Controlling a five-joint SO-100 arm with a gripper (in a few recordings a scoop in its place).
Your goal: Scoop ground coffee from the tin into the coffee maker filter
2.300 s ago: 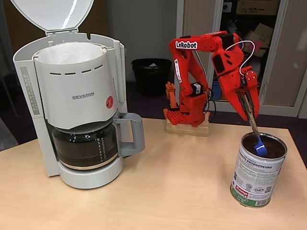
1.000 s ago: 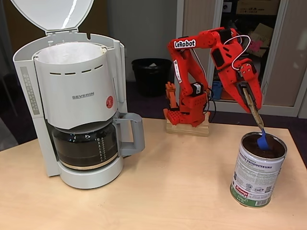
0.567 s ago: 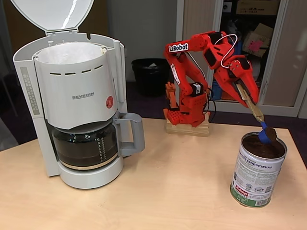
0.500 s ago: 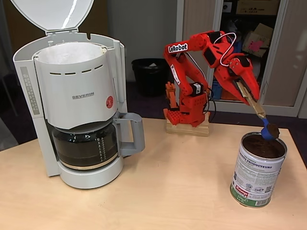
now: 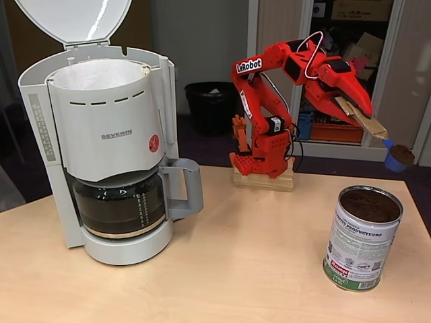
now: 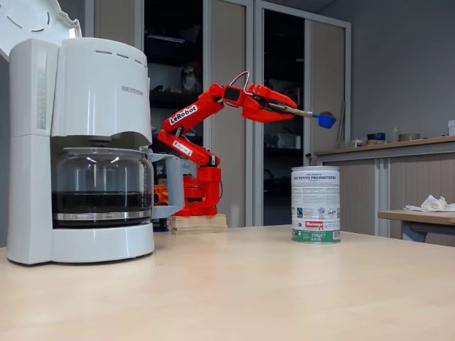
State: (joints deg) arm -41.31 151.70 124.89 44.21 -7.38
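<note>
Ground coffee [image 5: 403,155] sits as a dark heap in the bowl of a small blue scoop [image 5: 397,159], held in the air above and just to the right of the tin [image 5: 361,239] in a fixed view; more coffee fills the tin near its rim. Scoop's wooden handle [image 5: 365,121] runs up and left into the red gripper [image 5: 347,104], whose jaws are clamped on the handle, so the load lies out beyond the fingertips, at the far end of the tool. Handle slopes gently downward toward the bowl, bowl mouth up, likely so the powder stays in. In another fixed view the scoop [image 6: 326,120] is clear above the tin [image 6: 315,204], not touching. Coffee maker filter [image 5: 101,74] stands well apart at the left, lid raised, white paper open to receive. Judged: load lifted, carry across not yet made.
</note>
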